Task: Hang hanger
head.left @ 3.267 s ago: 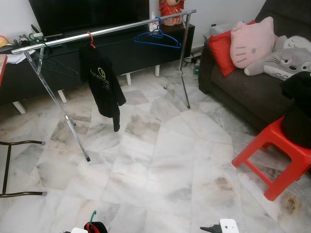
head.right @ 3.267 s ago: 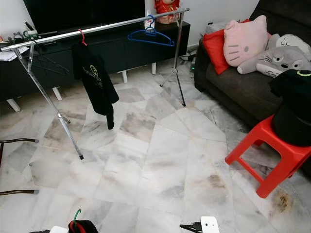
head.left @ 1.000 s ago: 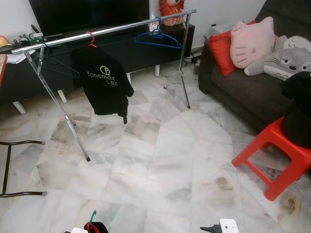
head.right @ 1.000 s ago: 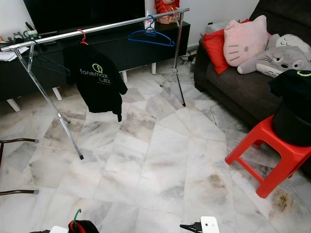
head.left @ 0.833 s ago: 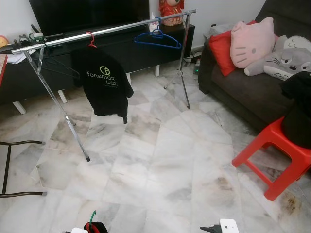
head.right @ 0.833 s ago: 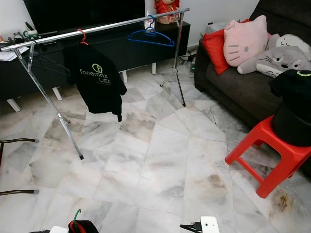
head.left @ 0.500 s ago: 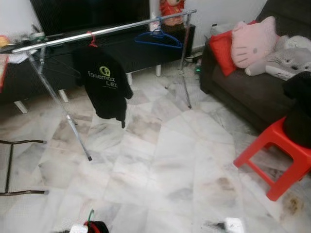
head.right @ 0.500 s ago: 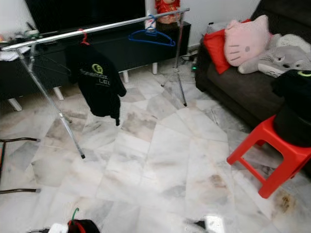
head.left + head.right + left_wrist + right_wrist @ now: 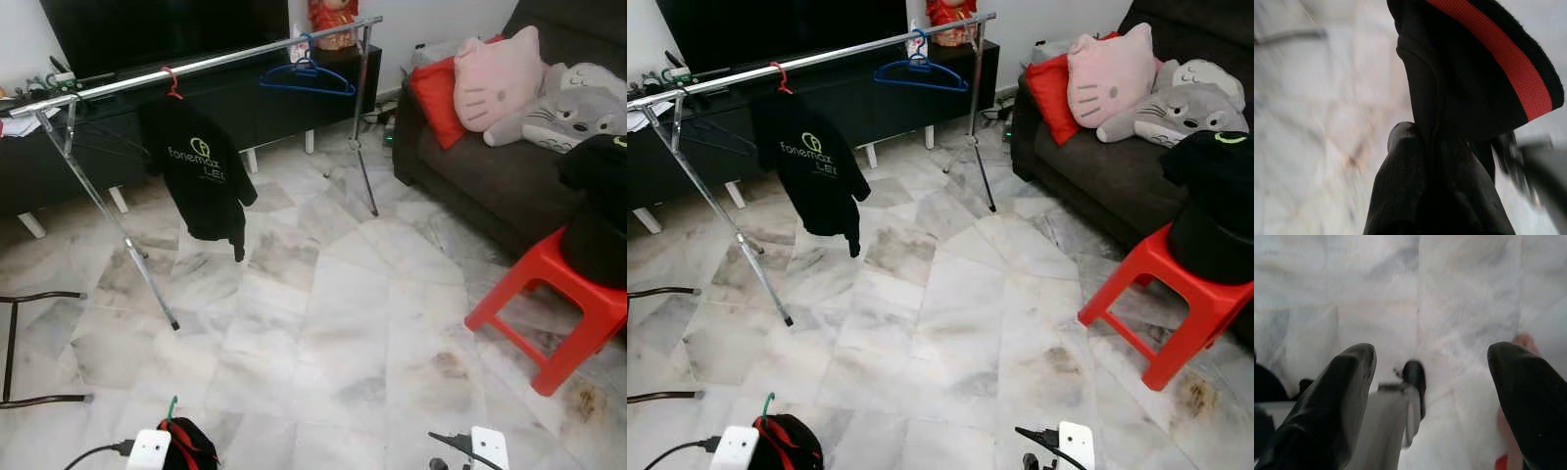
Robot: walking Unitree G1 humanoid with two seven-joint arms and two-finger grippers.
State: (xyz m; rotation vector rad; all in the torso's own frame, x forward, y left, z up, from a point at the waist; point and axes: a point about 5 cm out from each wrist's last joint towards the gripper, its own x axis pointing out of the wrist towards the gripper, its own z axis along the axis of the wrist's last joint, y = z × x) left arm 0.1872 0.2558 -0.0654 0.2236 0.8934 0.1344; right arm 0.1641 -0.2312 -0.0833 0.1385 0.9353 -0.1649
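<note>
A silver rail [image 9: 196,67] on splayed legs crosses the far side of the room. On it hang a black printed T-shirt [image 9: 201,166] on a red hanger [image 9: 172,80] and a bare blue hanger [image 9: 307,76]. Low at the picture's near left, my left gripper [image 9: 1425,142] is shut on a black garment with a red stripe [image 9: 184,443]. A green hanger hook [image 9: 171,403] sticks up from that garment. My right gripper [image 9: 1432,357] hangs open over the marble floor, its white wrist block [image 9: 487,446] at the near right.
A red plastic stool [image 9: 549,304] carrying a black bundle [image 9: 598,220] stands at the right, before a dark sofa [image 9: 470,166] with cushions. A black TV console [image 9: 265,98] sits behind the rail. A black chair frame [image 9: 20,343] lies at the left edge.
The T-shirt on the rail has swung a little. The camera has tilted sideways and shifted slightly, and both arms have moved, so both wrists show more. The left gripper keeps its hold.
</note>
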